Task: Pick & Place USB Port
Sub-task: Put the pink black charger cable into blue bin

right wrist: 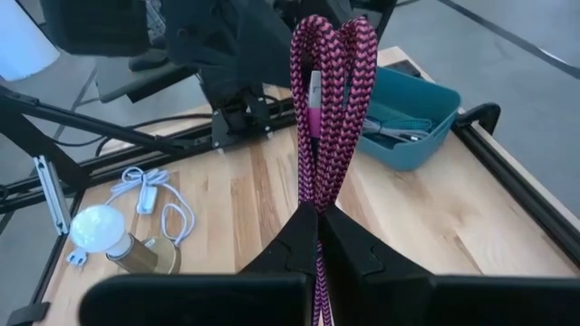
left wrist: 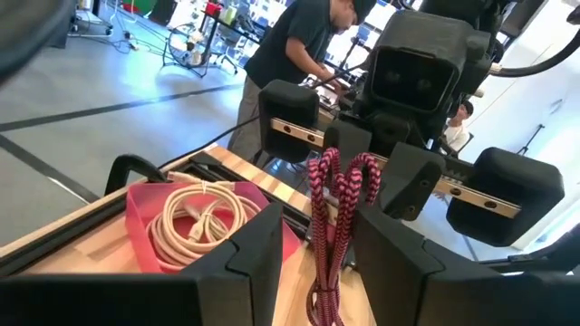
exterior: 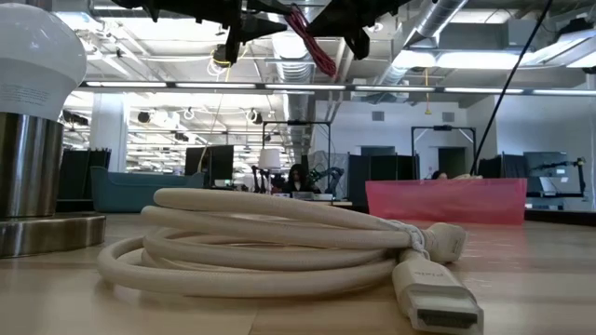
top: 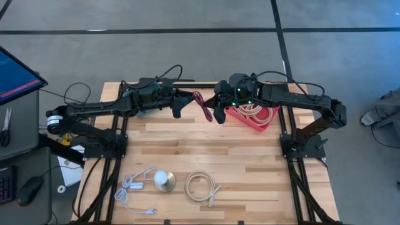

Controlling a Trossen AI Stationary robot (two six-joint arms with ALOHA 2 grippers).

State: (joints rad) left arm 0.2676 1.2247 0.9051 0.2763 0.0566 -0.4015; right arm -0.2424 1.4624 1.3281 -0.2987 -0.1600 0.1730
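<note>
My right tool [right wrist: 317,222], clamped on the pink cable [right wrist: 326,100], holds it aloft between the red tray [top: 262,122] and teal bin [right wrist: 412,113]. My left tool [left wrist: 313,263] straddles it, fingers apart; I judge handover underway, placing remains.

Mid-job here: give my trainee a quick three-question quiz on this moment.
1. True or false: the right gripper is shut on the pink braided cable.
2. What does the red tray hold? A) a beige coiled cable B) a bulb lamp C) nothing
3. Fill in: the left gripper's fingers stand ____ on either side of the cable.

Key: 1 true; 2 A; 3 open
</note>
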